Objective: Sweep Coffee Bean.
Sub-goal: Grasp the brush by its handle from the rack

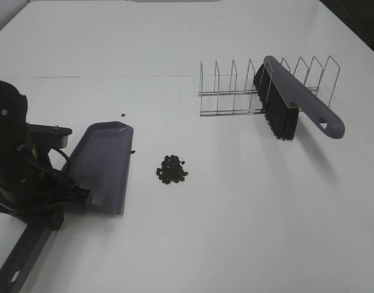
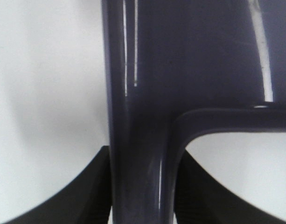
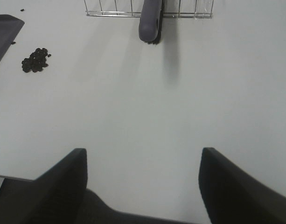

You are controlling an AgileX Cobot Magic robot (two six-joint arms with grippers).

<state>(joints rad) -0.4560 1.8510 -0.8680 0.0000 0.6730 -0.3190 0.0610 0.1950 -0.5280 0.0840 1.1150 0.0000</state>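
The left wrist view shows the left gripper (image 2: pixel 142 198) clamped on the dustpan (image 2: pixel 147 70) handle; from above, the coffee bean (image 1: pixel 171 170) heap lies just right of the pan's lip, not touching. Past the racked brush (image 1: pixel 293 101), only the right wrist view shows the right gripper (image 3: pixel 143 184) spread wide, empty.

free: table (image 1: pixel 266 213) right of coffee bean (image 1: pixel 172 169) | blocked: dustpan (image 1: pixel 104 165) left, rack (image 1: pixel 226 94) behind

Silver wire rack (image 1: pixel 232 94), upright dividers, standing on white table (image 1: pixel 248 220)
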